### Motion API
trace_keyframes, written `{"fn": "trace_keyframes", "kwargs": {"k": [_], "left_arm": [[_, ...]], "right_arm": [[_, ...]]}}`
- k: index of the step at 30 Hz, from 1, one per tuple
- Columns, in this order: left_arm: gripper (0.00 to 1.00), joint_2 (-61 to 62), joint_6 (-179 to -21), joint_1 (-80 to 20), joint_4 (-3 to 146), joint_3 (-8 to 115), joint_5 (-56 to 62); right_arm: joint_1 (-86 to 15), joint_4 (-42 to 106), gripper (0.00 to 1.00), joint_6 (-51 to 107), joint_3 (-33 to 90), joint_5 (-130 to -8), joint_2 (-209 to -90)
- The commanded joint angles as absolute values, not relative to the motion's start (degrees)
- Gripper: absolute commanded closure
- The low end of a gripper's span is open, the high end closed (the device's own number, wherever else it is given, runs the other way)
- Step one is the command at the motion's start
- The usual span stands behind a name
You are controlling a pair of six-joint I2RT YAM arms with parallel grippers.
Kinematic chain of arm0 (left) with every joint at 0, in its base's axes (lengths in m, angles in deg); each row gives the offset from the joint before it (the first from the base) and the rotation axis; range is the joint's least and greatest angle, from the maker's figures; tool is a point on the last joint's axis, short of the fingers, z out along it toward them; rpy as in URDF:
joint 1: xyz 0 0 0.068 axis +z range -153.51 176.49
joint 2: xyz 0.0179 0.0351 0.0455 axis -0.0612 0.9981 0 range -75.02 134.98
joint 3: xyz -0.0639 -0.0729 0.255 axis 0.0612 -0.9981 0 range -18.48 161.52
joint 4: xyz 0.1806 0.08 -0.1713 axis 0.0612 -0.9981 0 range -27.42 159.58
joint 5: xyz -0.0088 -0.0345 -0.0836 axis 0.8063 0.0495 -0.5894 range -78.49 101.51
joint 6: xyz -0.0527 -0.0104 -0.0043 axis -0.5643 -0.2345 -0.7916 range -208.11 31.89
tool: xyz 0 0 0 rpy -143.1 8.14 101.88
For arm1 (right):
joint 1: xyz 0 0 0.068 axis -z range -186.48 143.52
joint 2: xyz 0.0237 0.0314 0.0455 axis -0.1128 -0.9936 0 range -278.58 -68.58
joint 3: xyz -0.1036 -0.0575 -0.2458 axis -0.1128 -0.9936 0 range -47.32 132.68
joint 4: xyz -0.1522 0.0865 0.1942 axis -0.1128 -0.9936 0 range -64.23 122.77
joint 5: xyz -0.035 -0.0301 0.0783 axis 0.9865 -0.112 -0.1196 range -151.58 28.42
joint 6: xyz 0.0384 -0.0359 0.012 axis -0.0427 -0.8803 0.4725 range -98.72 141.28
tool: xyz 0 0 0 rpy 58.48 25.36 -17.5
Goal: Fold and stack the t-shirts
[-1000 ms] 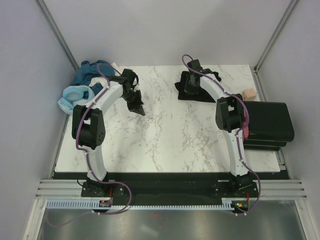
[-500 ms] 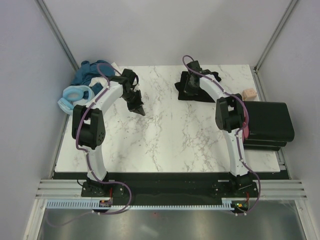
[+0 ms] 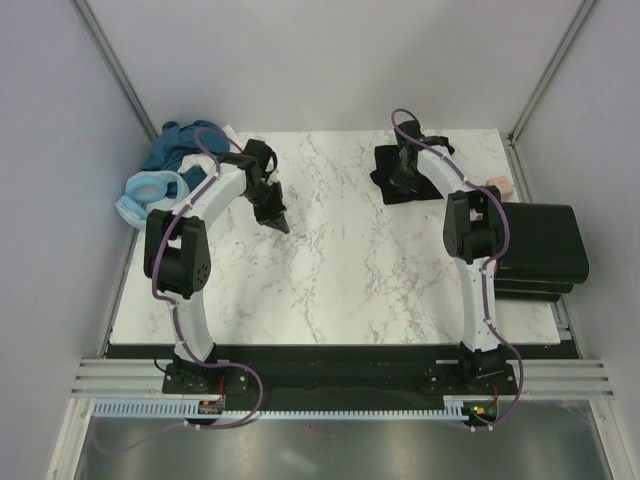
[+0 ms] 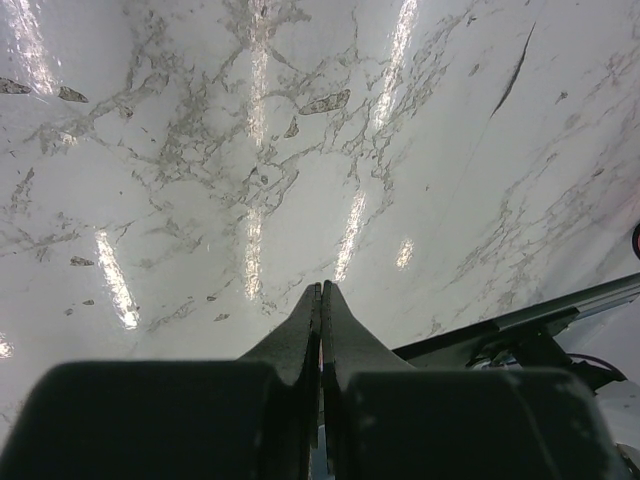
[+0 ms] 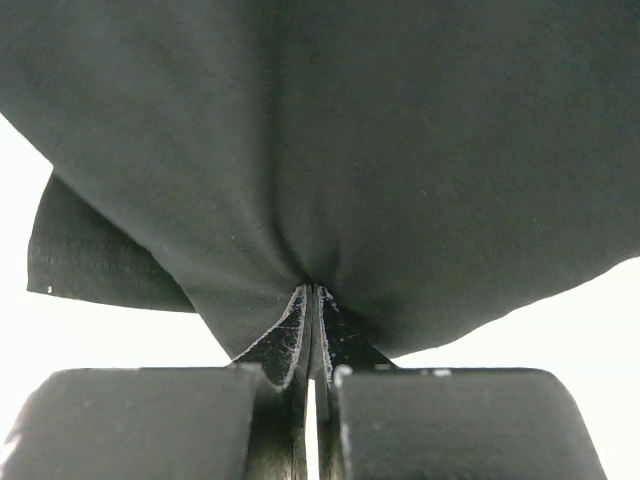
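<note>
My right gripper [image 3: 404, 176] [image 5: 313, 291] is shut on a folded black t-shirt [image 3: 384, 161] [image 5: 350, 150] at the far right of the marble table; the cloth bunches at the fingertips and fills the right wrist view. My left gripper [image 3: 281, 224] [image 4: 322, 290] is shut with nothing in it, its tips just above bare marble left of centre. A loose heap of t-shirts lies at the far left edge, teal-blue [image 3: 178, 144] over light blue [image 3: 148, 190]. A stack of folded black t-shirts [image 3: 540, 250] sits on the table's right edge.
A small pinkish-beige block [image 3: 497, 183] lies by the right arm, just behind the black stack. Grey walls close in the left, back and right. The marble table [image 3: 340, 280] ends at a dark rail near the arm bases.
My right gripper has moved to the right, taking the folded black t-shirt with it toward the black stack. The left arm has stayed still.
</note>
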State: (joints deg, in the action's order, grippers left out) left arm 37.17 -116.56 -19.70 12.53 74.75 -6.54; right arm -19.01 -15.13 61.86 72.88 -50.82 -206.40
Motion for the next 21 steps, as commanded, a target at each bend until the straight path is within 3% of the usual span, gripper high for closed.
{"fn": "trace_keyframes", "kwargs": {"k": [1,6,10,16,18,19,20,21], "left_arm": [[0.98,35.64,-114.39,-19.42,12.02,74.68,-6.16],[0.98,35.73,-113.86,-19.33,11.75,74.68,-5.98],[0.98,35.64,-113.60,-19.07,11.58,74.42,-5.98],[0.98,35.11,-113.42,-18.80,11.67,73.54,-5.54],[0.98,35.20,-113.51,-18.80,11.67,73.36,-5.63],[0.98,35.29,-113.51,-18.80,11.84,73.28,-5.72],[0.98,35.29,-113.51,-18.80,11.75,73.28,-5.63],[0.98,35.29,-113.60,-18.72,11.75,73.36,-5.63]], "right_arm": [[-17.03,-20.49,1.00,63.82,69.93,-44.89,-205.43],[-16.67,-19.35,1.00,64.17,69.31,-45.84,-204.02],[-17.20,-10.70,0.86,61.55,65.46,-48.92,-199.12],[-20.53,4.20,0.76,54.77,58.67,-51.47,-188.03],[-20.63,3.25,0.79,53.10,63.84,-54.62,-190.21],[-20.63,2.98,0.85,52.49,68.04,-57.60,-193.18],[-20.63,2.63,1.00,52.13,70.17,-59.11,-194.86],[-20.63,1.32,1.00,52.30,72.45,-59.64,-196.71]]}}
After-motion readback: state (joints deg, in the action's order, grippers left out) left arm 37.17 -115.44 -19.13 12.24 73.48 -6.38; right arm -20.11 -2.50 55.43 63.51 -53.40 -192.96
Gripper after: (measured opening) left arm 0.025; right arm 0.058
